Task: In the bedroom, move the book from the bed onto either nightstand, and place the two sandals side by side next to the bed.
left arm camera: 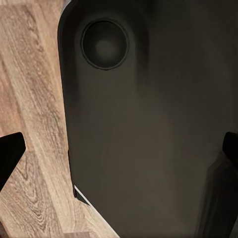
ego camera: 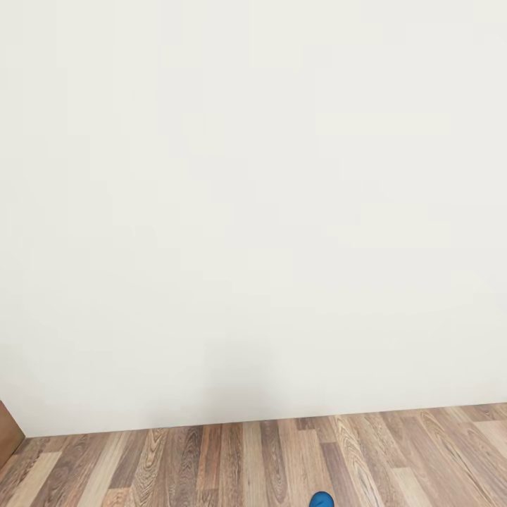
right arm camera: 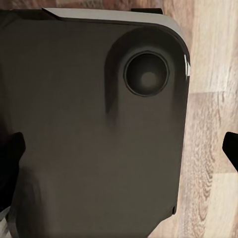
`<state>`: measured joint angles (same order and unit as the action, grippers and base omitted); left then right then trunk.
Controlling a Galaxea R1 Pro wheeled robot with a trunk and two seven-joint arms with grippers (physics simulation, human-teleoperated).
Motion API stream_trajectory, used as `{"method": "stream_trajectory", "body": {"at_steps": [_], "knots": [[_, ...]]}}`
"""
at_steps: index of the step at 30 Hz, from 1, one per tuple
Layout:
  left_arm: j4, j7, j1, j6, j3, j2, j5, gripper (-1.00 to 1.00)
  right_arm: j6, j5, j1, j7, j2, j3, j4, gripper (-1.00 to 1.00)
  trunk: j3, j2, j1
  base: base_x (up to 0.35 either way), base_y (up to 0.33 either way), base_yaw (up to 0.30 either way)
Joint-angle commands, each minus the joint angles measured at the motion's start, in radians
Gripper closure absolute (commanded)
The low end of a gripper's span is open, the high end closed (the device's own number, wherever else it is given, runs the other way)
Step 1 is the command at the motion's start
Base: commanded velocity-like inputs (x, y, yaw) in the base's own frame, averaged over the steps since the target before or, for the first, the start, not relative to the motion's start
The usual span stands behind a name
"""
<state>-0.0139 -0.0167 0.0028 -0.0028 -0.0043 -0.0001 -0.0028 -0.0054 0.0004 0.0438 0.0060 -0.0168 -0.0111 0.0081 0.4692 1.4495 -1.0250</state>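
The toe of one bright blue sandal (ego camera: 321, 500) pokes into the head view at the bottom edge, lying on the wood-plank floor (ego camera: 267, 458). The book, the bed and the nightstand are out of view. In the left wrist view my left gripper (left arm camera: 120, 151) is open, its dark fingertips (left arm camera: 10, 154) wide apart over the robot's dark base (left arm camera: 139, 124) and the floor. In the right wrist view my right gripper (right arm camera: 120, 153) is open too, with nothing between its fingertips (right arm camera: 11, 158), above the same dark base (right arm camera: 89, 139).
A plain white wall (ego camera: 253, 197) stands close ahead and meets the floor low in the head view. A corner of brown wooden furniture (ego camera: 7, 429) juts in at the lower left edge; I cannot tell what it is.
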Motion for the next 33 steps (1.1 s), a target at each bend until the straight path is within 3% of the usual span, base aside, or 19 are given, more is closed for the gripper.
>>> {"method": "stream_trajectory", "body": {"at_steps": [1,15,33], "knots": [[-0.001,-0.002,0.000,0.000,0.000,0.000,0.000,-1.00,-0.001,0.000,0.001,0.001,0.000,-0.001,0.001,-1.00,0.001,0.000,0.000,0.000,0.000,0.000],[-0.001,-0.002,0.000,0.000,0.001,0.001,0.000,-1.00,0.003,0.001,0.001,0.001,0.000,-0.001,0.001,-1.00,0.001,0.000,0.000,0.000,0.000,-0.011],[-0.001,-0.002,0.000,0.000,0.002,0.002,0.000,-1.00,0.004,0.001,0.001,0.002,0.000,-0.001,0.001,-1.00,0.001,0.000,0.000,0.000,0.000,-0.132]]}}
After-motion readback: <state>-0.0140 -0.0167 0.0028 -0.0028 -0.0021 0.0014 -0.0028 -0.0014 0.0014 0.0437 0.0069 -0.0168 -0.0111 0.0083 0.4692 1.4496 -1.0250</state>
